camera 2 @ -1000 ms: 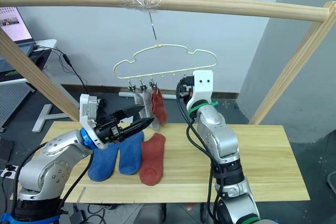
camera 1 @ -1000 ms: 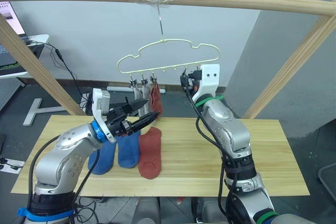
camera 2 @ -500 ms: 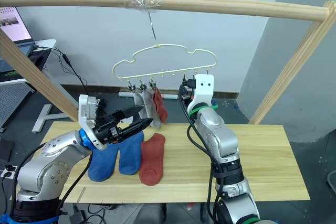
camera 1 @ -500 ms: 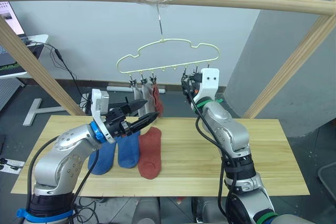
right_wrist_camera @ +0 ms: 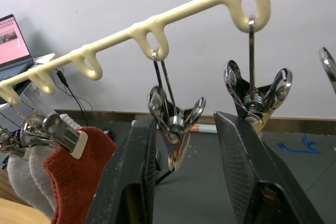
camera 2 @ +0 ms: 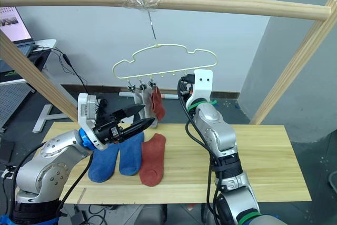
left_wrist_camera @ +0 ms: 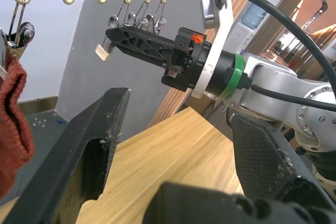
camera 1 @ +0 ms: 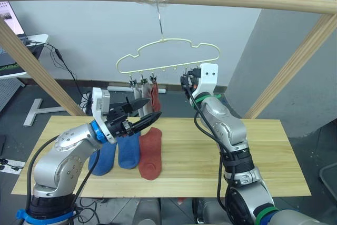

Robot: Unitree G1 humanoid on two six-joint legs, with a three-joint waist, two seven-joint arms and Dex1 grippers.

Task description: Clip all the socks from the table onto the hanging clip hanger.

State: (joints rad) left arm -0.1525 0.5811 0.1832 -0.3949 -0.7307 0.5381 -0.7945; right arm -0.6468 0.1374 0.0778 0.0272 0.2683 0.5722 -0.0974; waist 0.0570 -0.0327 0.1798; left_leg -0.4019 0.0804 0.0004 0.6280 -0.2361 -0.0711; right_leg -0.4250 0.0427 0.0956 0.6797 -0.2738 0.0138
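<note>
The clip hanger (camera 1: 168,56) hangs by its hook from the top pole. Its left clips hold two light grey socks (camera 1: 138,94) and a rust-red sock (camera 1: 156,96). On the table (camera 1: 263,156) lie two blue socks (camera 1: 105,155) (camera 1: 129,150) and a rust-red sock (camera 1: 150,152). My left gripper (camera 1: 152,107) hovers open and empty above them, just below the hung socks. My right gripper (right_wrist_camera: 184,121) is raised to the hanger's right side, open, its fingers (right_wrist_camera: 131,182) on either side of an empty metal clip (right_wrist_camera: 176,124).
A thick wooden pole (camera 1: 237,1) spans the top, with slanted side poles at left (camera 1: 31,61) and right (camera 1: 295,61). More empty clips (right_wrist_camera: 257,95) hang beside the right gripper. A desk with a laptop (camera 1: 10,19) stands far left.
My right gripper has shifted slightly beside the empty clips. The left gripper and the socks on the table have stayed put.
</note>
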